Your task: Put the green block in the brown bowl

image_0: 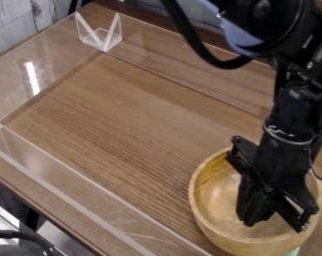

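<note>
From my seat, going left to right, I first see a clear acrylic wall (44,200) fencing the near edge of the wood-grain desk (124,120), with a small clear triangular stand (100,32) at the far corner and pale planked boards behind it. The middle of the desk carries nothing.

At the right, the large round light-brown wooden bowl (211,205) sits close to the near corner, and my black tool (267,212) points steeply down into its hollow. The jaws are drawn together as tightly as they go. A sliver of pale mint-green shows just below the bowl's near rim, which I take to be the green block (307,228), mostly hidden; it is not pinched but lies away from the fingers.

I judge the carry as not yet done: the block is still outside the bowl's rim. What remains, I think, is lifting the arm clear without tipping the bowl, then picking up the block and putting it in.
</note>
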Available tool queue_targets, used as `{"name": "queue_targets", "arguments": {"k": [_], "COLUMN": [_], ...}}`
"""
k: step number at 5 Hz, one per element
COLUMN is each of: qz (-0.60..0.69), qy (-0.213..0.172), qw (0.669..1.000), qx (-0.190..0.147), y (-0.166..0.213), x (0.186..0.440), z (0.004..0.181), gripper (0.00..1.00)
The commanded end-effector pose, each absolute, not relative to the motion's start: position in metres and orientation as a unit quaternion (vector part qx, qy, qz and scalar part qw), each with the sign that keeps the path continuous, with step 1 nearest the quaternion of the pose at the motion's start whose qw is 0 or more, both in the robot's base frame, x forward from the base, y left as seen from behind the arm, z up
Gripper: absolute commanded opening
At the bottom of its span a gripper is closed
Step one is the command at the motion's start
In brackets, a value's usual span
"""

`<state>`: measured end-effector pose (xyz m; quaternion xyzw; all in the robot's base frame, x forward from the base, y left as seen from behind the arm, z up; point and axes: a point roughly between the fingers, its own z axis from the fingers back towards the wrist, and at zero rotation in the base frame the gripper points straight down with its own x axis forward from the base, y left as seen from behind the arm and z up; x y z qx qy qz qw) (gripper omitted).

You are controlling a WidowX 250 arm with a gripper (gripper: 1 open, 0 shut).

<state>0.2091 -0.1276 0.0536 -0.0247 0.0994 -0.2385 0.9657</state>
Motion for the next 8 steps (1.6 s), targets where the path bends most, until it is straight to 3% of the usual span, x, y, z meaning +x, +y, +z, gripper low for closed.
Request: {"name": "queue_targets", "arguments": {"k": [1,4,8], "qz": [-0.229,-0.214,-0.184], "qy": [0.084,0.098,0.078], "qw": [0.969,0.971,0.979], "qx": [-0.032,-0.037,-0.038], "y": [-0.128,-0.125,-0.115], "x": [0.218,0.219,0.222], "z": [0.064,0.071,0.092], "gripper": [0.0,0.0,0.0]}}
